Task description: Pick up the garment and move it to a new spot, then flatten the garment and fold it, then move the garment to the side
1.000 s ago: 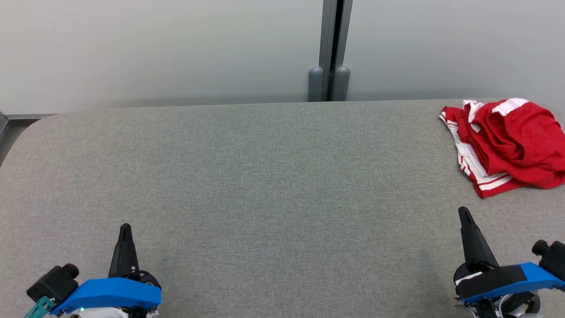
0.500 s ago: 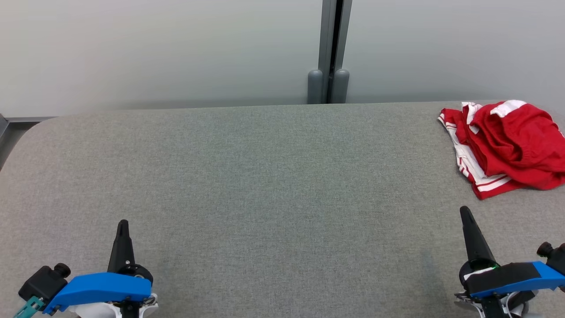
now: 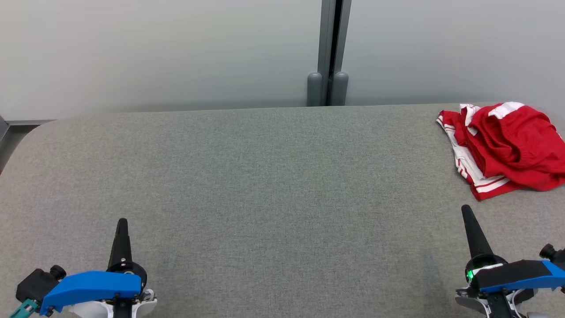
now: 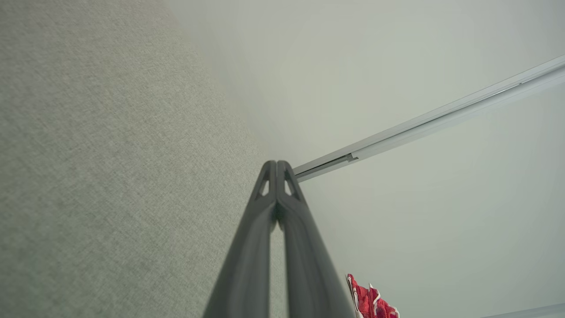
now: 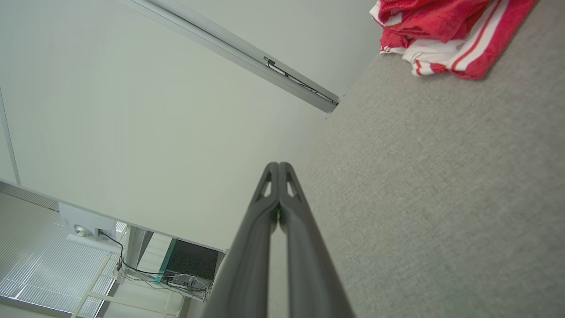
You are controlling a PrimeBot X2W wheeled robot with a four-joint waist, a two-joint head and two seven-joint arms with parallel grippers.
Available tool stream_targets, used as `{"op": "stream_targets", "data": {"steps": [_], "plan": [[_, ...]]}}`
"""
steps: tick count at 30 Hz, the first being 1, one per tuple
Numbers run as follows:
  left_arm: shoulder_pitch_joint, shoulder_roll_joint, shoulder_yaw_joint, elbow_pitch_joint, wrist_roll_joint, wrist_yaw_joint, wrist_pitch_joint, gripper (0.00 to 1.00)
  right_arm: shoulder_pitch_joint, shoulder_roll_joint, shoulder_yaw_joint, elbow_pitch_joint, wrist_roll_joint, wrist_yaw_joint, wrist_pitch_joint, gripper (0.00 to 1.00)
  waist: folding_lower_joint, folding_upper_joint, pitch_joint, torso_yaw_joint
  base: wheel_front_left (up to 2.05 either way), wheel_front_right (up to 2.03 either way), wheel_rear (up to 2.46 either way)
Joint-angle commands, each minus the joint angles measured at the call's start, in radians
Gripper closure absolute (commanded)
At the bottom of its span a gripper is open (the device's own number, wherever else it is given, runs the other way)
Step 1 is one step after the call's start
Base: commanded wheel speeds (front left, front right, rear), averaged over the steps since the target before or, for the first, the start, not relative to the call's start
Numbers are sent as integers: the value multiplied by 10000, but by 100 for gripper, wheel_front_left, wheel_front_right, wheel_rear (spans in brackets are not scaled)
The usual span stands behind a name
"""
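A grey, fabric-covered tabletop (image 3: 282, 185) with rounded far corners spans the head view. Behind it stands a pale, plain wall (image 3: 154, 48) made of two panels, joined by a narrow grey upright post (image 3: 329, 39) that ends in two rounded grey feet at the tabletop's far edge.

The garment (image 3: 507, 145), red cloth with white stripes and white trim, lies crumpled in a loose heap at the far right corner of the tabletop, with its right side cut off by the edge of the head view. It rests on the fabric surface and neither hand touches it. In the right wrist view it sits at the top right, well ahead of the fingers.

The left hand (image 3: 121, 225) is at the lower left of the head view, above the near part of the tabletop, well apart from the garment. Its two dark fingers are pressed together to a single point and hold nothing. The right hand (image 3: 466, 211) is at the lower right, near the garment's front edge but clear of it. Its fingers are likewise closed tip to tip and empty. A small green light (image 3: 470, 275) glows at the base of the right hand's fingers.
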State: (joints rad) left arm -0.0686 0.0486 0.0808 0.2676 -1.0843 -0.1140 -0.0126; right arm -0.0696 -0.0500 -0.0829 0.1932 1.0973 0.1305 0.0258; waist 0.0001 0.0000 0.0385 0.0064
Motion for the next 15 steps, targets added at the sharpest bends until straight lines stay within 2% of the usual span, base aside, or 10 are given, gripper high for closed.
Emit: {"op": "stream_targets", "data": {"steps": [1, 15], "plan": [[-234, 20, 40, -117, -301, -65, 64, 100, -213, -62, -50, -34, 313, 3, 61, 100, 0, 0, -9, -2, 0, 0, 0], [-293, 21, 141, -154, -1725, -113, 414, 100, -291, -61, -120, 125, 1710, 3, 291, 100, 0, 0, -91, -17, 0, 0, 0]]}}
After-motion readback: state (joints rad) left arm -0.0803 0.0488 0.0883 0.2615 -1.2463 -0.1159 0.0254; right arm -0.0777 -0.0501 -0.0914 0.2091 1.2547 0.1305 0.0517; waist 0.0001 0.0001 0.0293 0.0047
